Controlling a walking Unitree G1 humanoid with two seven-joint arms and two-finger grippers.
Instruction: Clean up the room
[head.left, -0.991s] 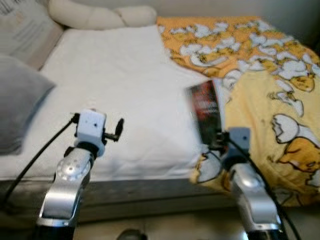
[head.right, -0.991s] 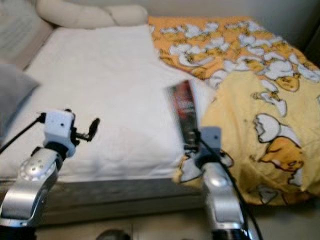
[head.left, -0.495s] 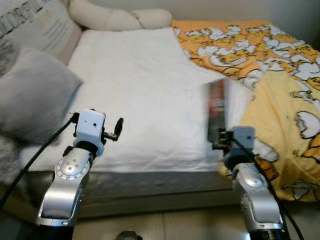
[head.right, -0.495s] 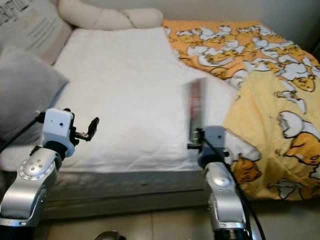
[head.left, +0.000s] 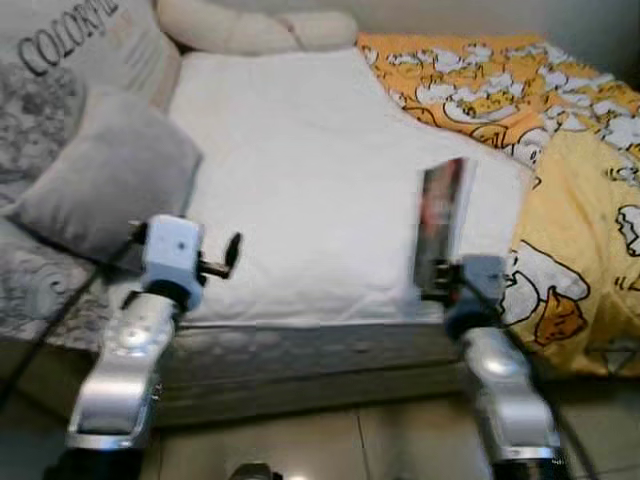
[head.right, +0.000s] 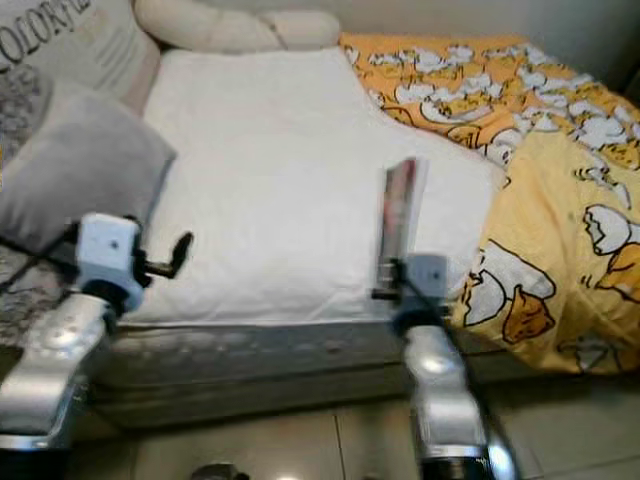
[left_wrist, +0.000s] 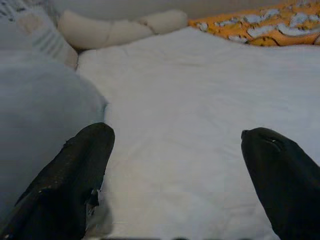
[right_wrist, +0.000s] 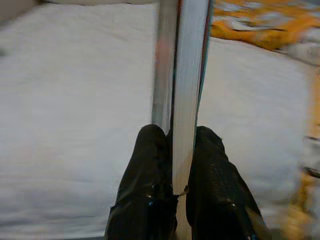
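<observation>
A wide bed with a white quilted cover fills the middle of the head views, a yellow-and-orange blanket printed with white cartoon figures heaped over its right side. At the upper left lean a soft grey square cushion, a pale lettered pillow behind it, and a cream bolster along the top edge. The task's thing, a thin flat book with a dark red-and-black cover, stands at centre right, held upright above the bed's near edge; its long axis runs straight up out of the right gripper, whose jaws pinch its lower edge from both sides. In the right wrist view the pale page block and dark cover rise between the black fingers. The left gripper hovers at lower left, jaws spread wide, carrying nothing.
</observation>
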